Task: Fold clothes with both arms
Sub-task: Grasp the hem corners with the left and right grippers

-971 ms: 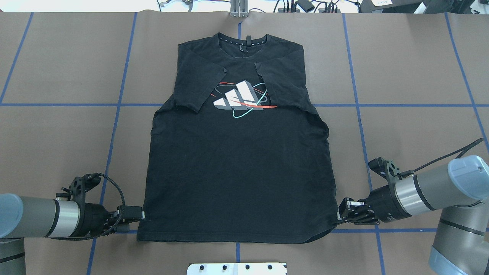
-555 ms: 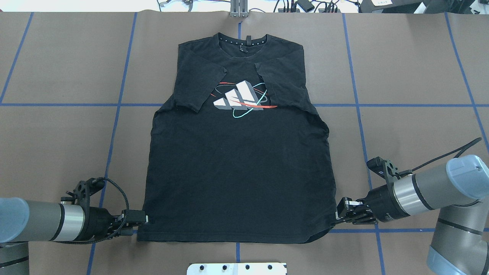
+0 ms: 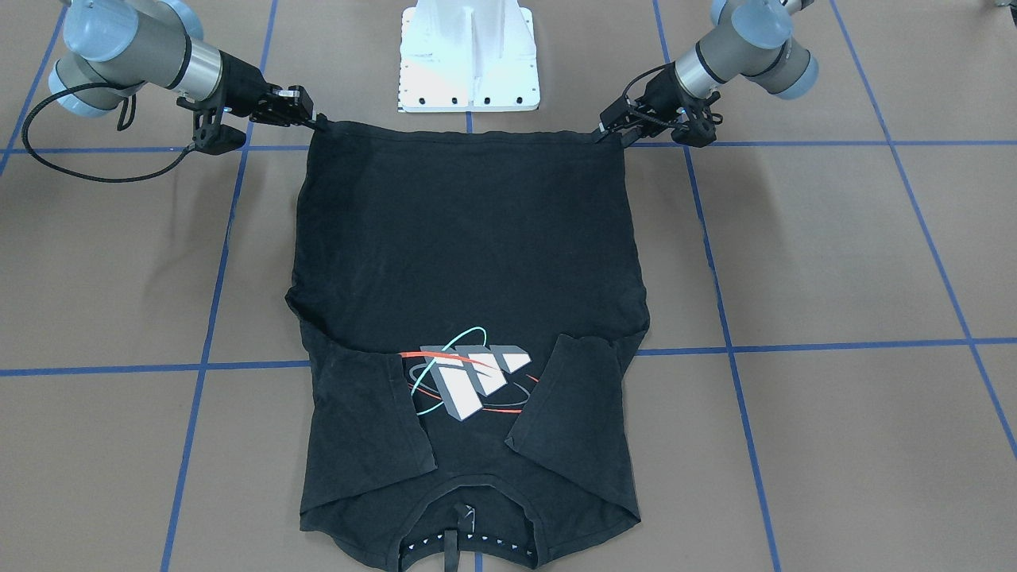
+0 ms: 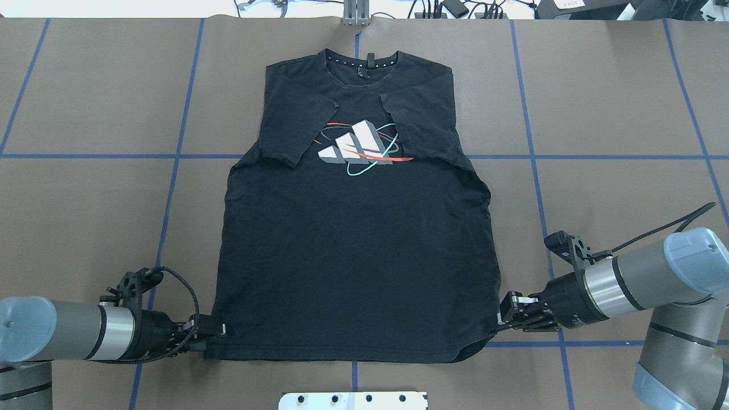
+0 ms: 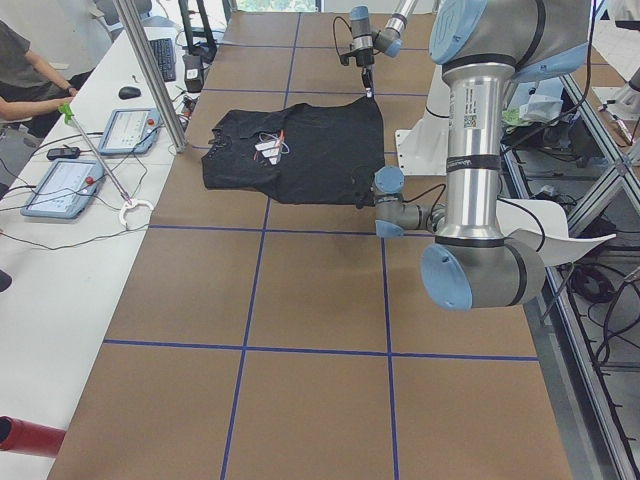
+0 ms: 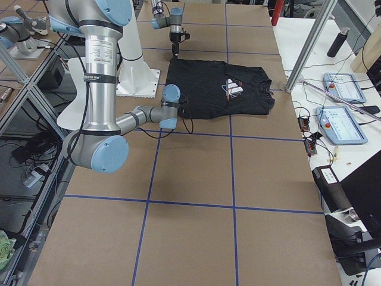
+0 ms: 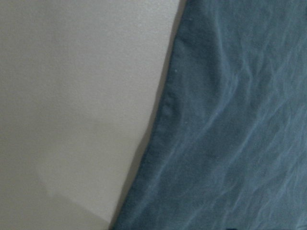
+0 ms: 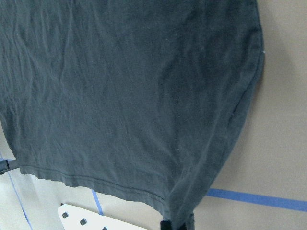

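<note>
Where it lies flat, T-shirt (image 4: 353,250), collar pointing away from base plate (image 4: 353,400)

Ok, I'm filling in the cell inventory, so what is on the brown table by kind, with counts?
Arms: 2, the left arm and the right arm
Black T-shirt: 1
White base plate: 1
Total: 4

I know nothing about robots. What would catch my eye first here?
A black T-shirt lies flat on the brown table, sleeves folded in toward its grey-white logo. At the hem nearest the robot, the right tool pinches one corner and the left tool is at the other.
</note>
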`<state>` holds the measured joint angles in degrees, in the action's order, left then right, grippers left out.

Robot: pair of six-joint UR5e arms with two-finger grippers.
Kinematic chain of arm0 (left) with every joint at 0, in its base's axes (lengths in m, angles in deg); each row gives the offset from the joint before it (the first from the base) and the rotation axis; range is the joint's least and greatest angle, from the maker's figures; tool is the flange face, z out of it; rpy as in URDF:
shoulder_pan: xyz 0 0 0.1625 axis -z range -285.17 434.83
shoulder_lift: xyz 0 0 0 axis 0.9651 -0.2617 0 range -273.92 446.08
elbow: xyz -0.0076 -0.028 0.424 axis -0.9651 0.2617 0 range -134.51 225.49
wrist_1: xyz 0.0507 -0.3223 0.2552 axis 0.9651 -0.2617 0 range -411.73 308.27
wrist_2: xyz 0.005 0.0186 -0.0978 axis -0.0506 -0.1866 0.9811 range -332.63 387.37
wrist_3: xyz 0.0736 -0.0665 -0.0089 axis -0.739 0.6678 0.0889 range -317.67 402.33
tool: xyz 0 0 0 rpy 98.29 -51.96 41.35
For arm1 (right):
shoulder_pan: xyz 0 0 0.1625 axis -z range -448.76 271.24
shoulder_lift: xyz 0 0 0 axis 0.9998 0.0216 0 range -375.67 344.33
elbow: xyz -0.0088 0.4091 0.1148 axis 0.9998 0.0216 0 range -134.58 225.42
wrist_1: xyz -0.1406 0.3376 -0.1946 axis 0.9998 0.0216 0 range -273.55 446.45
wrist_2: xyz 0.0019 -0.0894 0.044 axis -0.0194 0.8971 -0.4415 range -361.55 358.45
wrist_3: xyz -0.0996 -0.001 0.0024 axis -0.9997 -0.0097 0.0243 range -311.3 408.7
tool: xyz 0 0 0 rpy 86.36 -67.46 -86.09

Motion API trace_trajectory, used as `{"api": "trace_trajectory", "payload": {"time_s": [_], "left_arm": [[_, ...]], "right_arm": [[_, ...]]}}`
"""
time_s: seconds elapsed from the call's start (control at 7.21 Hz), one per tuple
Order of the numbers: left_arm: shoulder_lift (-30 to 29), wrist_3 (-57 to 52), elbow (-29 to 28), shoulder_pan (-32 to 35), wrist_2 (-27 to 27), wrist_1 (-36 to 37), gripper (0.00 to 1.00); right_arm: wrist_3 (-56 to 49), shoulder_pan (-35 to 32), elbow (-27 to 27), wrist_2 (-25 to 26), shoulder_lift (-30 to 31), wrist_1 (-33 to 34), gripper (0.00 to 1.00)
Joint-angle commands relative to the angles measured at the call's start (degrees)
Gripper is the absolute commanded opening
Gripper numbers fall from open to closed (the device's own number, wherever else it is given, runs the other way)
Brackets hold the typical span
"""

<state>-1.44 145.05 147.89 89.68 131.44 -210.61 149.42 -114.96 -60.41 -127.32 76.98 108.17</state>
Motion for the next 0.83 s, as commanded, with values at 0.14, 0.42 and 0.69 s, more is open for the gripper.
{"api": "trace_trajectory", "payload": {"time_s": [0.14,0.42,0.69], "left_arm": [[-0.1,0.2,0.2,0.1,0.0,0.0,0.30],[-0.1,1.4,0.7,0.1,0.0,-0.1,0.00],[0.0,2.0,2.4,0.3,0.8,0.0,0.00]], "right_arm": [[0.0,-0.3,-0.3,-0.1,0.1,0.0,0.00],[0.0,-0.3,-0.2,-0.4,0.2,0.0,0.00],[0.0,-2.5,-0.2,-3.3,0.2,0.0,0.00]]}}
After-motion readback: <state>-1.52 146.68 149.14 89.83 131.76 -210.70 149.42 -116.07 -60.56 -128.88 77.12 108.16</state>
